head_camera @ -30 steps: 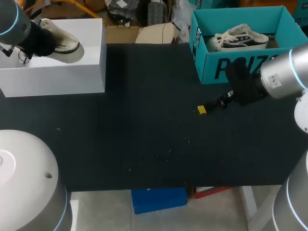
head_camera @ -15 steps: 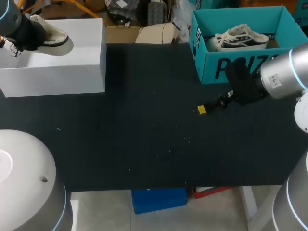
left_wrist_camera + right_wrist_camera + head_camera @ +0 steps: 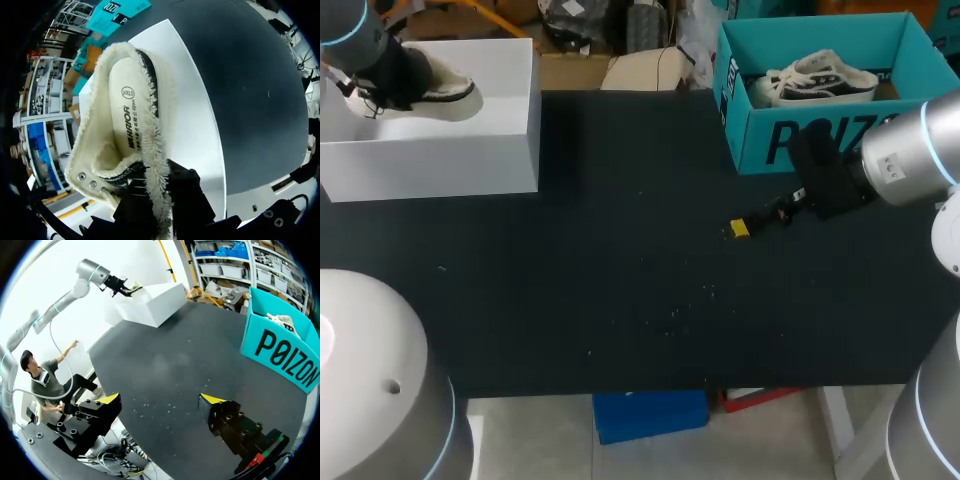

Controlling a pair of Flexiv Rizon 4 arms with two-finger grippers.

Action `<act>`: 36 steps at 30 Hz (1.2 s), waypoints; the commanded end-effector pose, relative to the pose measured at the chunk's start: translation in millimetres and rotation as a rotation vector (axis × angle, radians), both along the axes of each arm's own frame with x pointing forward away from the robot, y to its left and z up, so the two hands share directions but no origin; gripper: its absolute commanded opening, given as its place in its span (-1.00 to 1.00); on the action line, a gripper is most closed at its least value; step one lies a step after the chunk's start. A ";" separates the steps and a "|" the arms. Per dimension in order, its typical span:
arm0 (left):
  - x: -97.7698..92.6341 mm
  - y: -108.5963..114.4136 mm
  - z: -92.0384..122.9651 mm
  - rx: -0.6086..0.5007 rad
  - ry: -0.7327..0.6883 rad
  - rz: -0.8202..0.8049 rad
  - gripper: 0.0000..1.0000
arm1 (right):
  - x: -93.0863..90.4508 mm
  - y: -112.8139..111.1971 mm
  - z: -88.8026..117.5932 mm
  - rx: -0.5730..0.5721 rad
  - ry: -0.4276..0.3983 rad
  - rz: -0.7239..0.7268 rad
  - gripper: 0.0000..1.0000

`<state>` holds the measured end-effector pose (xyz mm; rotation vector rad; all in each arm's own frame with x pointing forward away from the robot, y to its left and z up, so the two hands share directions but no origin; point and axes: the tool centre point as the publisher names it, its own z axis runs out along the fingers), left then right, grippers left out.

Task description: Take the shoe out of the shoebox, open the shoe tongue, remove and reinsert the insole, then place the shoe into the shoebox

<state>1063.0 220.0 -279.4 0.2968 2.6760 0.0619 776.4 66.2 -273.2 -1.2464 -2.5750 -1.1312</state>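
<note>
Cream fleece marks the shoe (image 3: pixel 448 88) at the upper left of the head view. The left gripper (image 3: pixel 388 80) holds it just over the white shoebox (image 3: pixel 460 150), so it is probably either going in or coming out. At middle right, the right gripper (image 3: pixel 750 222) hangs low over the table (image 3: pixel 620 290) beside the teal box (image 3: pixel 820 140), likely parked clear.

In the left wrist view, the fingers (image 3: pixel 185 195) pinch the shoe's (image 3: pixel 107 150) fleecy collar from both sides. This leaves the mouth free, with the insole (image 3: pixel 127 115) seated inside and the shoebox (image 3: pixel 200 135) below.

In the right wrist view, the right gripper's (image 3: pixel 161 400) yellow tips are spread wide around nothing, with the teal box (image 3: pixel 280 360) off to one side.
</note>
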 end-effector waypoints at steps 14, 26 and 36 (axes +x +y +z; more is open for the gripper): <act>25.3 -9.8 -37.6 0.012 0.068 0.008 -1.00 | 0.3 0.9 0.1 -0.003 0.001 -0.001 1.00; 15.9 -17.8 -42.6 -0.014 0.093 0.009 -0.96 | 0.3 0.9 0.1 -0.003 0.001 -0.001 1.00; 2.7 -27.5 -38.4 -0.020 0.134 -0.003 -1.00 | 0.3 0.9 0.1 -0.003 0.001 -0.001 1.00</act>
